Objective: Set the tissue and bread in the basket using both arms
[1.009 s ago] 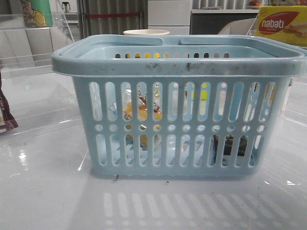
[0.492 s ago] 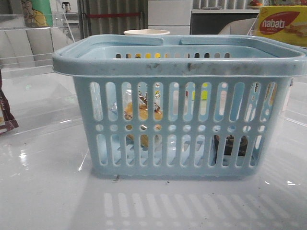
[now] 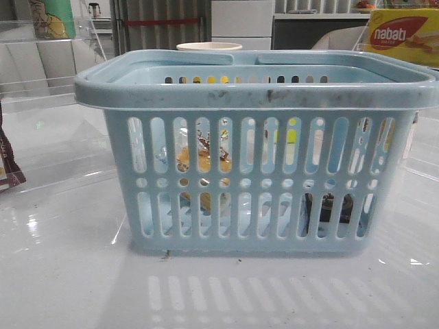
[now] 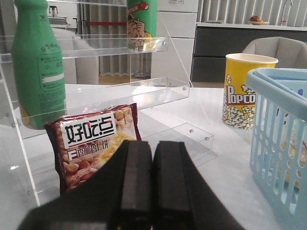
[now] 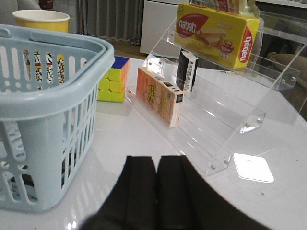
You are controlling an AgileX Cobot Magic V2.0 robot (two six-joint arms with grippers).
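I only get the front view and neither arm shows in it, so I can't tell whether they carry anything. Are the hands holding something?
Observer: No. The left hand is shut on nothing, outside the basket.
Operator: And the right one?
Observer: The right hand is shut too, empty, and also outside the basket.
Operator: What's that cream rim behind the basket?
Observer: It's the top of a yellow popcorn cup standing on the table beyond the basket.

Bright, even indoor light from overhead — glossy white table (image 3: 68,274) mirrors the basket (image 3: 254,147) slots and shows small glare spots. Front view slightly soft; wrist views sharp — near fingers dark, featureless.
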